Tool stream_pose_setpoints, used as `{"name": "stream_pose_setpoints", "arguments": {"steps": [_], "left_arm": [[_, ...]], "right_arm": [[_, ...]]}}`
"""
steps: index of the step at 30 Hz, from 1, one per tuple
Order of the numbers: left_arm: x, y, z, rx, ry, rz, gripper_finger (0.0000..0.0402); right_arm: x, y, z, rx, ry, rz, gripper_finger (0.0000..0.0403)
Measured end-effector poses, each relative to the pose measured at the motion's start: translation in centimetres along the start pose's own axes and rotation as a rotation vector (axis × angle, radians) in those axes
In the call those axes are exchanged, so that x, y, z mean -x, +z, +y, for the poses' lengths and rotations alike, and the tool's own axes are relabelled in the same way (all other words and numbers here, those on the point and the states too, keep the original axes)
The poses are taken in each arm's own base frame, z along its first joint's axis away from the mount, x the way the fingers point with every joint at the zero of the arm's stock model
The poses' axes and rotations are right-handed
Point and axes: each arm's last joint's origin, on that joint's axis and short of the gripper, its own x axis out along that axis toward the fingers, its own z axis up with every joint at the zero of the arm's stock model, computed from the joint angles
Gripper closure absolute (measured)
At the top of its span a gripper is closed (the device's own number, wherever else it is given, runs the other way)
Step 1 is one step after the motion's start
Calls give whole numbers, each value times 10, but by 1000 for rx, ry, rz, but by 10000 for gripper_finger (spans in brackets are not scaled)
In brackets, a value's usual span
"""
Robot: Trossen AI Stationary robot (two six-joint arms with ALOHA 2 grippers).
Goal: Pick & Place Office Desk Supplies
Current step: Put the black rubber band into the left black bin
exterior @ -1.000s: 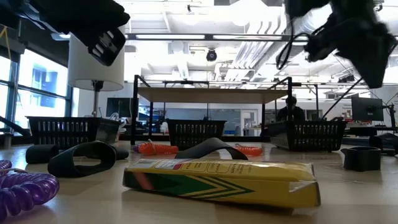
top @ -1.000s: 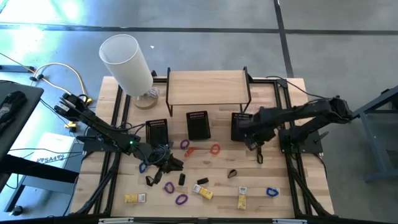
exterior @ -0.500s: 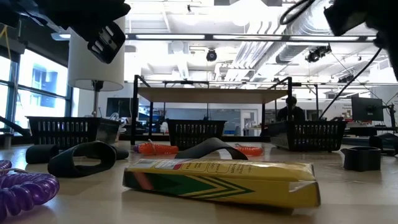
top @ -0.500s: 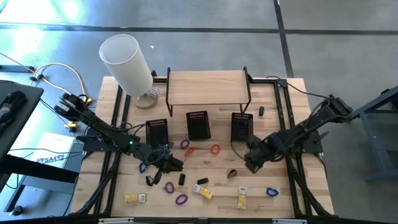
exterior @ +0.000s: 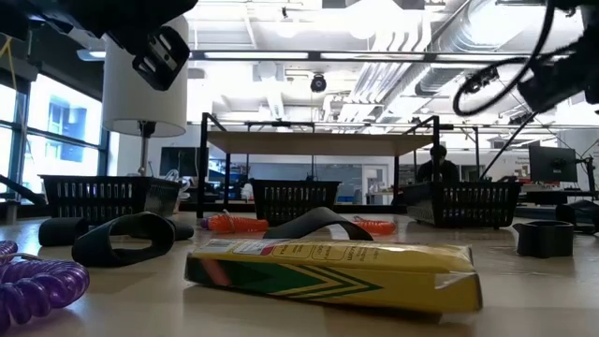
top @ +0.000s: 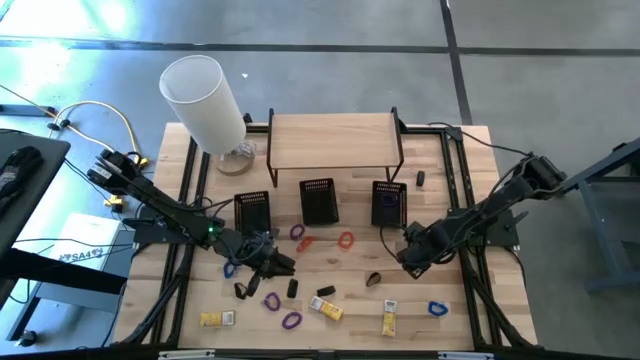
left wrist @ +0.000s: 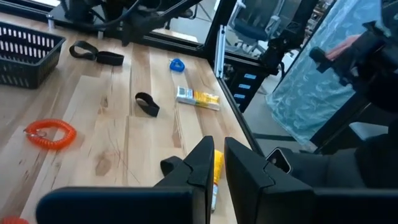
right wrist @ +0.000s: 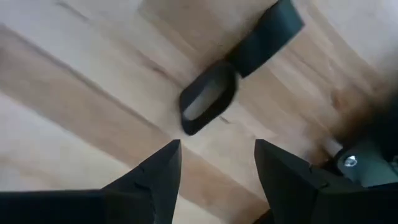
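My right pincer (right wrist: 214, 165) is hovering w/ jaws apart, empty, and the black clip (right wrist: 208, 102) lies on the table (right wrist: 74, 81) just ahead, not touching. Left pincer (left wrist: 214, 165) is shut, holding nothing afaict. Worry: the clip sits skewed to the jaws, so closing could flick it away.

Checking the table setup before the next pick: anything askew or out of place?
One thing: a small black piece lies alone by the shelf's right leg, far from the other supplies. Most of the rest are loose in front of the three black baskets. The right tool hangs open over a black clip.
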Motion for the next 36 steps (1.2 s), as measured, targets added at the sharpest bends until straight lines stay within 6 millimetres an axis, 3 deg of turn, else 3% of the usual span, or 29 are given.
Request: {"name": "stream_pose_setpoints", "arguments": {"steps": [11, 15, 27, 36], "left_arm": [[0, 0, 0, 1, -2, -4, 368], [0, 0, 0, 1, -2, -4, 368], [0, 0, 0, 0, 0, 0, 368], [0, -2, 1, -4, 6, 16, 368]], "right_arm": [[-17, 1, 3, -71, 80, -24, 209], [-17, 3, 3, -90, 75, -85, 209], [-17, 2, 6, -162, 112, -51, 209], [-30, 3, 9, -221, 29, -25, 209]]}}
